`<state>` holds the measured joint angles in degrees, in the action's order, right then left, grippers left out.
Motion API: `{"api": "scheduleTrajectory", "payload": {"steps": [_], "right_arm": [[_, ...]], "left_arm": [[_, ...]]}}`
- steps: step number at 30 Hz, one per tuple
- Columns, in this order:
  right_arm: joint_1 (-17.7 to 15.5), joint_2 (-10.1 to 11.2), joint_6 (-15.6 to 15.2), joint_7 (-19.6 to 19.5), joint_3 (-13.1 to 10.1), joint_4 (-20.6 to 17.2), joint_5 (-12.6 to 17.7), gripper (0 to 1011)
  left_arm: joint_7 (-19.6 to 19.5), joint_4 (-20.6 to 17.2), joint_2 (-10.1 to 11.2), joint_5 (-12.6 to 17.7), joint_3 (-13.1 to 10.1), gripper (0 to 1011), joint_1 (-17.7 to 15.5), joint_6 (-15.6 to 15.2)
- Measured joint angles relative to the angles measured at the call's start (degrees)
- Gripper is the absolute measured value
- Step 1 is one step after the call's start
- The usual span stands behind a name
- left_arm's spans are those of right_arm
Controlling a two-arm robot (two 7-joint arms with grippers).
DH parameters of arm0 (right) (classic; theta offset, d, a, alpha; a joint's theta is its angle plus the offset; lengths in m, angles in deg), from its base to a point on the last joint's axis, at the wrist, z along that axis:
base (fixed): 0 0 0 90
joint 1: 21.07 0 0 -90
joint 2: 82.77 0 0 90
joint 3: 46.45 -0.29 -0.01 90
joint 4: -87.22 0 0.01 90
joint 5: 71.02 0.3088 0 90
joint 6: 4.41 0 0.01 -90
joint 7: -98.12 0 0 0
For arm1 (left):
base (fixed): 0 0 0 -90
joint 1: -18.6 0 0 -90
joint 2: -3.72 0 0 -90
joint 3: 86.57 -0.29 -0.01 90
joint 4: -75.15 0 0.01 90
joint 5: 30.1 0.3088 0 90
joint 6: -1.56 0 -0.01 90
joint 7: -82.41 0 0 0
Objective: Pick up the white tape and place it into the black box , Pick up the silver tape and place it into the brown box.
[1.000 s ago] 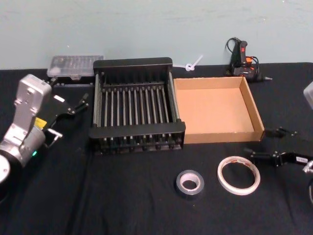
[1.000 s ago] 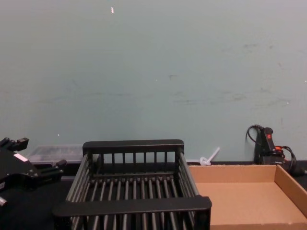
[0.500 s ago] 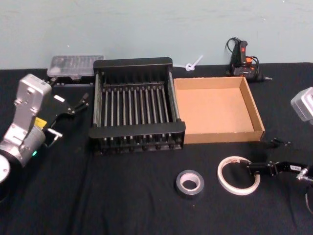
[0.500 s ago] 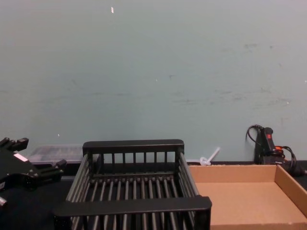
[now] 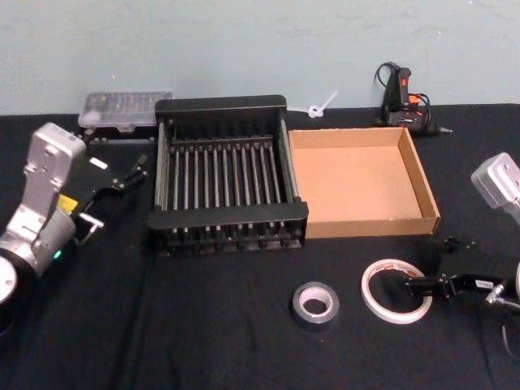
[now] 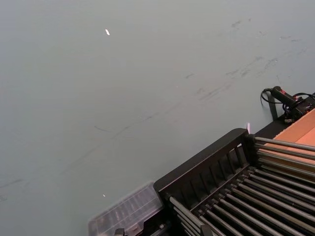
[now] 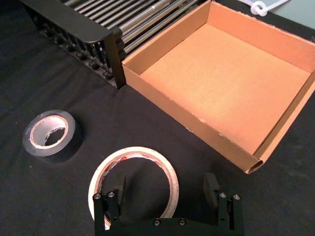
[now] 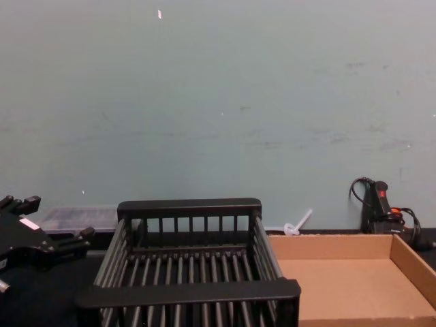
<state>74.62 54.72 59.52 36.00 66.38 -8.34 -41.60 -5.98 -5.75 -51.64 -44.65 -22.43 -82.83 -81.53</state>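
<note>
Black cloth table (image 5: pixel 211 325), pale teal wall (image 5: pixel 244 41) behind. Black slatted plastic crate (image 5: pixel 227 213) sits far centre, with the shallow brown cardboard tray (image 5: pixel 422 175) touching its right side. Thin white tape ring (image 5: pixel 382 301) lies near right; the chunky grey-silver tape roll (image 5: pixel 315 304) lies just left of it. Right gripper (image 5: pixel 428 264) hovers at the ring's right rim, fingers (image 7: pixel 211 184) spread, straddling the rim. Left gripper (image 5: pixel 122 173) is parked left of the crate, fingers spread.
</note>
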Motion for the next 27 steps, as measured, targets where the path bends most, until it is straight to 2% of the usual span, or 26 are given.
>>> {"api": "scheduleTrajectory", "payload": {"steps": [27], "right_arm": [[2.31,-1.78,-1.05,1.06,2.62,3.19,-1.44,1002]], "left_arm": [[0.0,0.0,0.0,0.0,0.0,1001,0.0,0.0]]}}
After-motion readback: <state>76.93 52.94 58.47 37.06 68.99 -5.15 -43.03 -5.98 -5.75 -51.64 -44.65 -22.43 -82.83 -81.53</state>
